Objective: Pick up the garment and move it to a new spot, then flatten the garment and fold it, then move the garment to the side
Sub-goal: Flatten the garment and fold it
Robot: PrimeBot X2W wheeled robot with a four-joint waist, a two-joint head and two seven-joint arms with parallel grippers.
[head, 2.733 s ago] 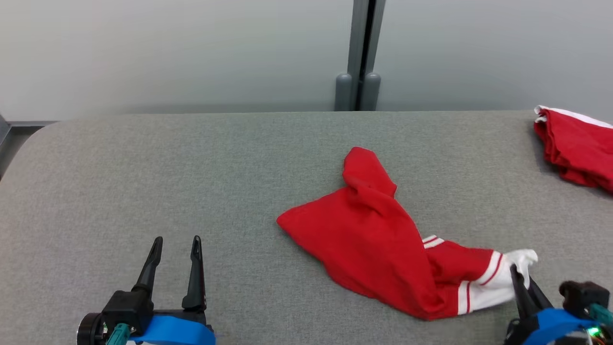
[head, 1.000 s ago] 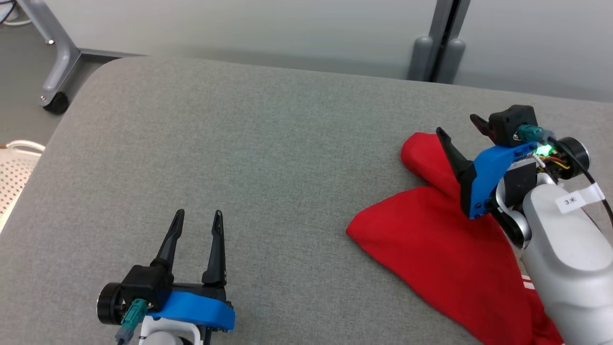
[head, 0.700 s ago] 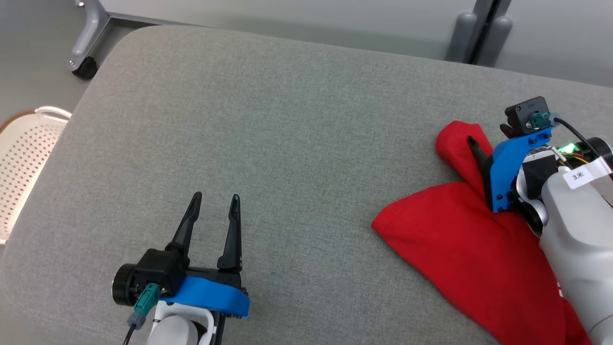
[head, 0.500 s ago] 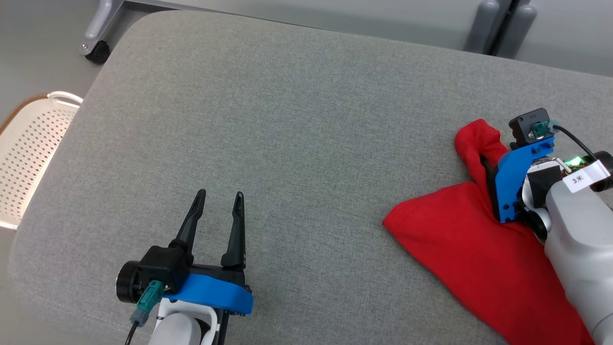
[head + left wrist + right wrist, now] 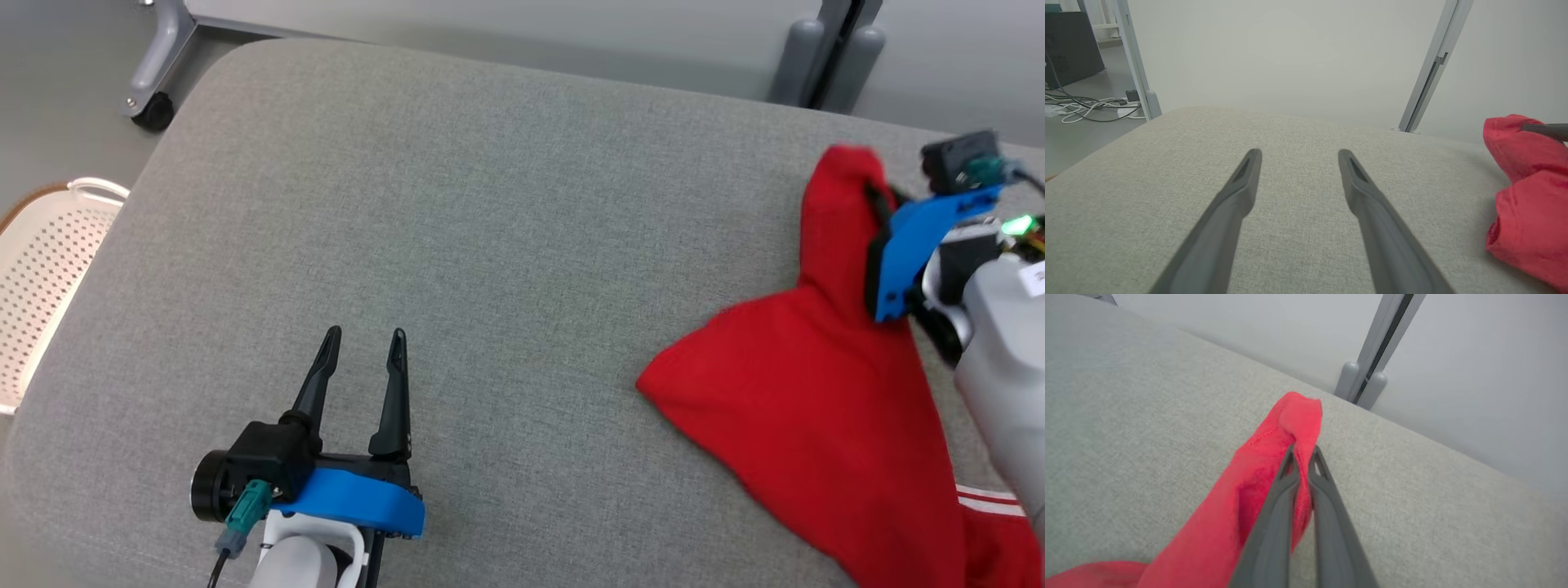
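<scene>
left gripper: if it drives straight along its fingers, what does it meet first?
Way looks free: the left gripper, open, points across bare grey cushion toward the pale wall. The red garment lies off to its right, out of line. Tips may graze the cushion first; depth is unclear.

Head camera looks steeply down on grey table point(image 5: 490, 204). Left wrist camera looks low along my left gripper point(image 5: 1298, 154) toward wall point(image 5: 1290, 53). Right wrist camera rides close over red garment point(image 5: 1220, 522); all three views share it.
</scene>
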